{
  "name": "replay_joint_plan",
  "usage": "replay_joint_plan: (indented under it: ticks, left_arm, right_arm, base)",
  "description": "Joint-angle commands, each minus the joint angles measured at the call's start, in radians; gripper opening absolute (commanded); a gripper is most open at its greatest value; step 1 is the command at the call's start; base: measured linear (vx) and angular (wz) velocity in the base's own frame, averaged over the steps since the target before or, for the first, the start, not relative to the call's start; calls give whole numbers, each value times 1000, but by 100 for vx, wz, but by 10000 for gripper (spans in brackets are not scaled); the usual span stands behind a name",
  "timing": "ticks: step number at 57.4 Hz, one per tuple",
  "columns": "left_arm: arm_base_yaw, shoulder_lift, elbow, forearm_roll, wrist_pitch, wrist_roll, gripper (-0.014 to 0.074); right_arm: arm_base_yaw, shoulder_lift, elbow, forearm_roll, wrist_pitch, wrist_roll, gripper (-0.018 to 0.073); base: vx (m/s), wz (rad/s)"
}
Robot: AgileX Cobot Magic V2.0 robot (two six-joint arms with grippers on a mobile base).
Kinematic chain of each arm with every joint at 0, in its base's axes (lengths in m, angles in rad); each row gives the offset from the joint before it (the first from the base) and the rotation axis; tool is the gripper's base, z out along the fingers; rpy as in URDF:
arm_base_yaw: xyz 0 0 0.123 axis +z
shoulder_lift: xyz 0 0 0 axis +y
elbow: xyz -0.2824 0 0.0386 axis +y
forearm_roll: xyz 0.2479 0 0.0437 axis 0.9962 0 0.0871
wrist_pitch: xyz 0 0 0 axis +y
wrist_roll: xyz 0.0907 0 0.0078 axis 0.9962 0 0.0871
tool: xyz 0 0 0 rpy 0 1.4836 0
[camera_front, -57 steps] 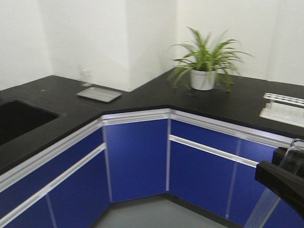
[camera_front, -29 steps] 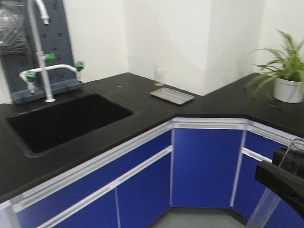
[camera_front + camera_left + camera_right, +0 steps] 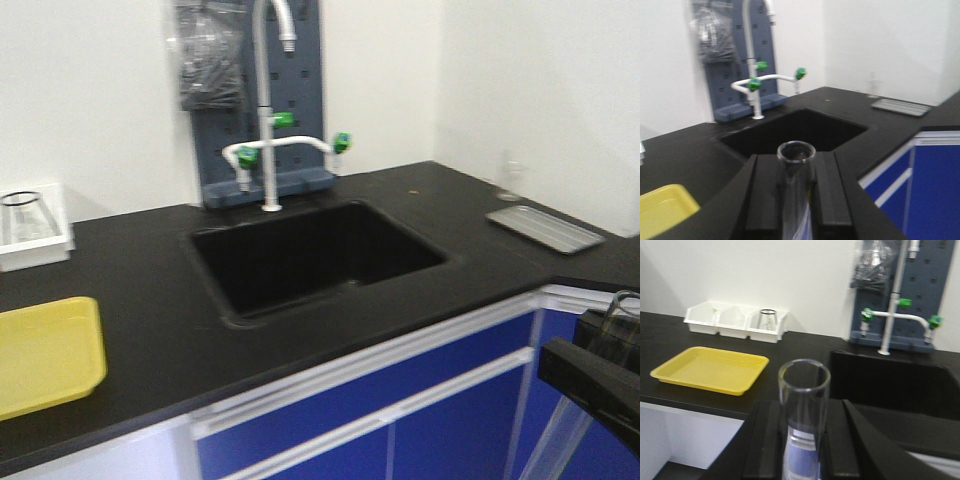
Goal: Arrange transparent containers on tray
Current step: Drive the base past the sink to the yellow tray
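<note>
- The left gripper has its black jaws clenched on the left tube. The tube stands upright between them, open rim on top.
- The right gripper likewise grasps the right tube, upright between its jaws with the rim clear above them.
- Low down, the blue cabinet and its white rail show through the clear right tube.
- The yellow tray lies flat at the left end of the black surface, close to the front edge and well apart from both tubes.
- Behind the tray, against the wall, stands a row of white bins. A glass vessel is in the rightmost one.
- Right of the tray is the sink, and behind it a white tap with green knobs in front of a grey pegboard.
- A metal tray lies on the surface right of the sink.
- No writing can be read anywhere.
</note>
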Motion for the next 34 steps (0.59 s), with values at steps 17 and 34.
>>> replay_joint_plan:
  ticks: [17,34]
  left_arm:
    - [-6,-4,-38,-6,-83,-10,111]
    - [-6,-4,-38,-6,-83,-10,111]
  right_arm:
    - [-6,-1,-28,10,-69,-5,82]
    - [-6,-1,-28,10,-69,-5,82]
  base:
    - [17,64]
    - [18,61]
